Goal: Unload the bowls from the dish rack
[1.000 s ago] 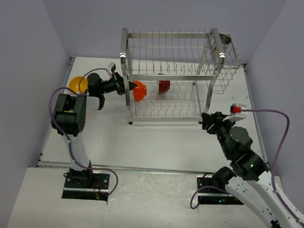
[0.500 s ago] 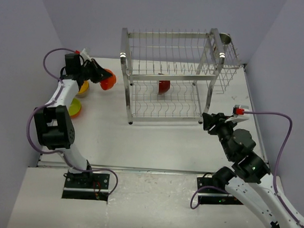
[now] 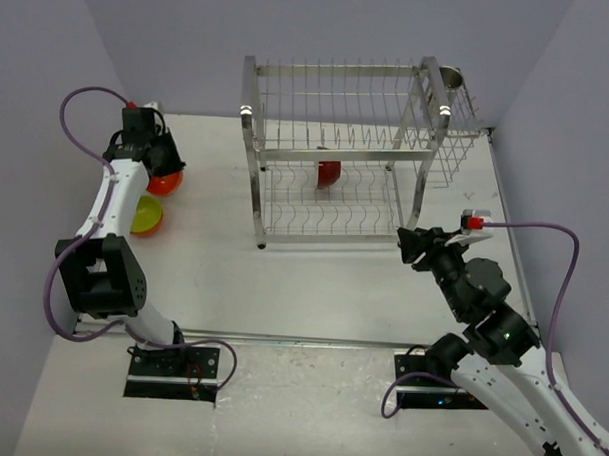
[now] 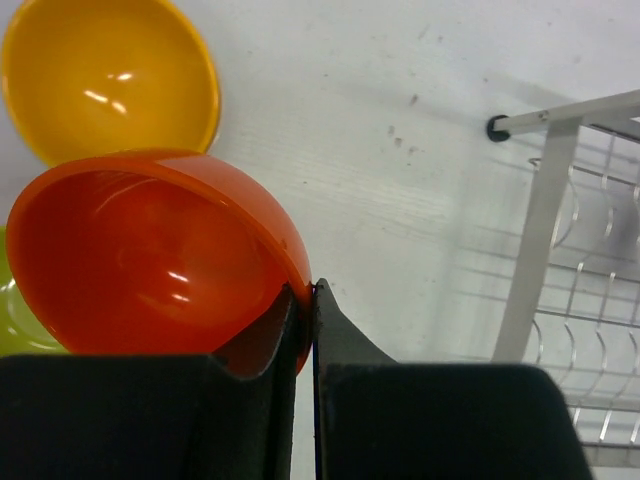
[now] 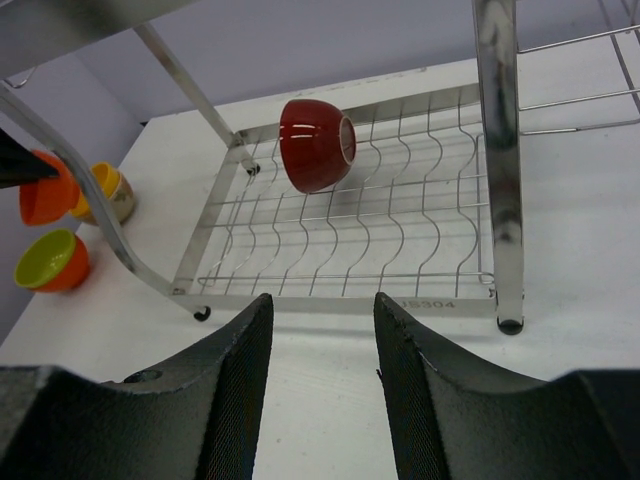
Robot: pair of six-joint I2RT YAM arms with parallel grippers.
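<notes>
Orange-red bowl (image 4: 140, 260), rim in left pincer (image 4: 303, 292), seen wrist-side and from above

The left arm (image 3: 103, 209) is stretching far forward and out to its left, the forearm leaning away from the base and the wrist tipping downward. The left hand (image 4: 303, 296) is pinching the rim of an orange-red bowl (image 4: 150, 250) between two fingers that are almost touching. The right arm (image 3: 487, 314) is crouching low with its elbow out to the right, and the right hand (image 5: 322, 305) is pointing forward with its fingers standing about half apart, gripping nothing.
</notes>
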